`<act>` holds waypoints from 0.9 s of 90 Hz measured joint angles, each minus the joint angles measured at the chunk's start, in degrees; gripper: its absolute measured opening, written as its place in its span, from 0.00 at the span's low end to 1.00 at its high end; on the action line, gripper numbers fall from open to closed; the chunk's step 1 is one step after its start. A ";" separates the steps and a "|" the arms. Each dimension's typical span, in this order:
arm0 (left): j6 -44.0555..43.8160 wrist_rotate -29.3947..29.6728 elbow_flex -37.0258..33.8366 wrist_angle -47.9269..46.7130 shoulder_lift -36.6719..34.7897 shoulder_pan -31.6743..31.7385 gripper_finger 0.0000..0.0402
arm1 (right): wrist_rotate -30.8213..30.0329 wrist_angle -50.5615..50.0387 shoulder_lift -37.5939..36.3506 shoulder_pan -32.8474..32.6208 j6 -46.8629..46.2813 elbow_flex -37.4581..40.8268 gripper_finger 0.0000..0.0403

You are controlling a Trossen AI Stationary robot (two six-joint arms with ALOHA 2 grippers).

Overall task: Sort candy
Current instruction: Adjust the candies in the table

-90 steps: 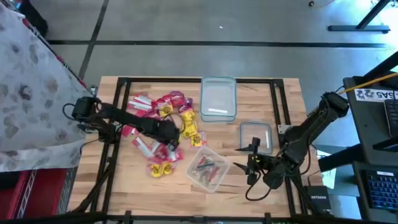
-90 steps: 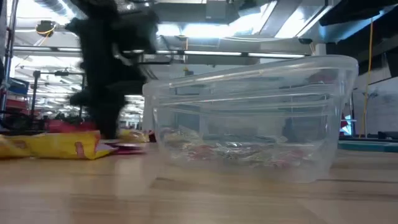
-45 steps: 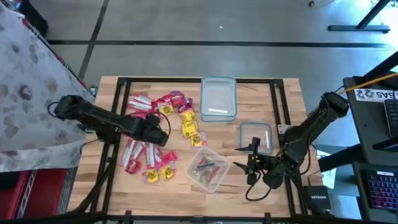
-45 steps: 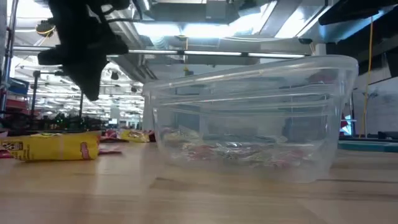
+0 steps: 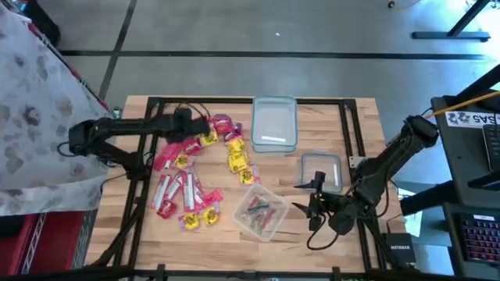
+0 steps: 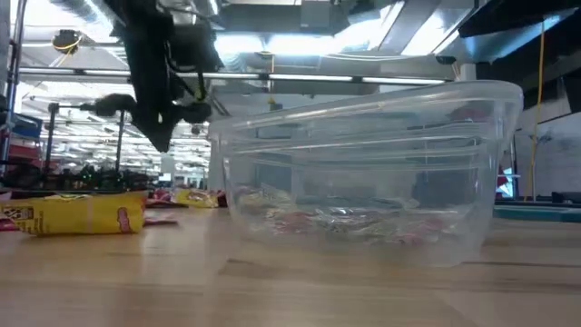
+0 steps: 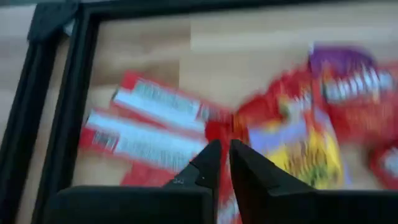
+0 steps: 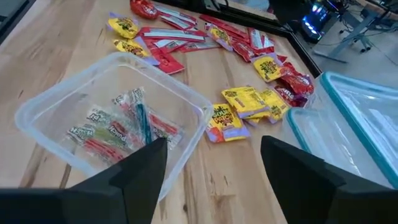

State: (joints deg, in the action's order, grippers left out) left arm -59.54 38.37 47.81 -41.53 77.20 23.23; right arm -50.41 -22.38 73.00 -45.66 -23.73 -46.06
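Across the left half of the table (image 5: 312,226), the candy (image 5: 195,168) lay scattered in a loose pile: red packets nearest the left frame rail, yellow ones toward the middle, a few purple among them at the far side. You could read that spread as a working layout, since packets lying flat and apart were easier to single out than a heap.

Your left hand (image 5: 187,125) hung over the far end of the pile, raised clear of the wood in the low view. In the left wrist view its two fingers (image 7: 205,168) stood almost together above a red packet (image 7: 161,106), and nothing showed clamped between them. That narrow stance likely suited a pinch on one thin wrapper.

A clear tub (image 5: 262,211) sat just beside the near edge of the pile and already held some wrapped sweets (image 8: 124,124), so it seemed to serve as one sorting bin, kept close to shorten each carry. A larger teal-rimmed tub (image 5: 274,125) and a smaller one (image 5: 322,172) lay further right.

Your right hand (image 5: 312,207) waited near the small tub, its fingers (image 8: 140,165) spread wide and holding nothing.
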 joint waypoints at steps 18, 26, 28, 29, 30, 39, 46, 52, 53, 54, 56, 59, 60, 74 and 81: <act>10.90 -5.46 -5.96 25.39 1.81 4.80 0.04 | 0.52 -0.01 0.01 0.03 0.04 0.00 0.62; 12.00 -7.28 -7.73 31.16 3.98 4.66 0.04 | 0.50 0.05 -0.01 0.03 0.02 0.00 0.62; 11.86 -7.67 -8.12 31.99 4.71 4.50 0.04 | 0.52 0.00 -0.01 0.03 0.03 0.00 0.62; 11.71 -7.87 -8.30 32.30 5.07 4.41 0.04 | 0.52 -0.01 -0.01 0.03 0.04 0.00 0.62; 11.52 -8.10 -8.44 32.54 5.44 4.29 0.04 | 0.52 0.00 -0.01 0.03 0.03 0.00 0.62; 6.79 -10.84 -9.45 33.40 9.14 3.13 0.04 | 0.52 0.04 -0.01 0.01 0.02 0.00 0.62; 5.71 -11.69 -9.62 33.28 12.12 1.62 0.04 | 0.52 0.05 -0.01 -0.01 0.02 0.00 0.62; 5.17 -12.48 -9.68 32.21 13.86 -0.20 0.04 | 0.67 -0.02 -0.01 -0.06 0.02 -0.02 0.62; 4.91 -12.66 -9.68 32.14 14.05 -0.53 0.04 | 0.80 -0.03 -0.01 -0.06 0.02 -0.02 0.62; 4.60 -12.81 -9.68 32.10 14.22 -0.88 0.04 | 0.95 -0.03 -0.01 -0.06 0.02 -0.02 0.62; 4.47 -13.10 -9.66 32.13 14.33 -1.61 0.04 | 1.13 0.02 -0.01 -0.06 0.02 -0.01 0.62; 4.36 -14.31 -9.63 31.95 14.32 -2.85 0.04 | 1.31 0.01 -0.01 -0.06 0.02 0.00 0.62; 4.38 -14.71 -9.62 31.86 14.30 -3.36 0.04 | 1.41 0.00 -0.01 -0.06 0.02 -0.02 0.62; 3.52 -20.81 -9.60 28.50 11.62 -11.68 0.04 | 1.55 -0.01 -0.01 -0.06 0.02 -0.02 0.62; 1.15 -23.71 -9.14 23.29 9.31 -15.82 0.04 | 1.55 -0.03 -0.01 -0.06 0.02 -0.02 0.62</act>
State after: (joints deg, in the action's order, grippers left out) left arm -58.39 14.66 38.67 -18.25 86.50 7.41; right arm -48.86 -22.41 72.99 -45.71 -23.70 -46.09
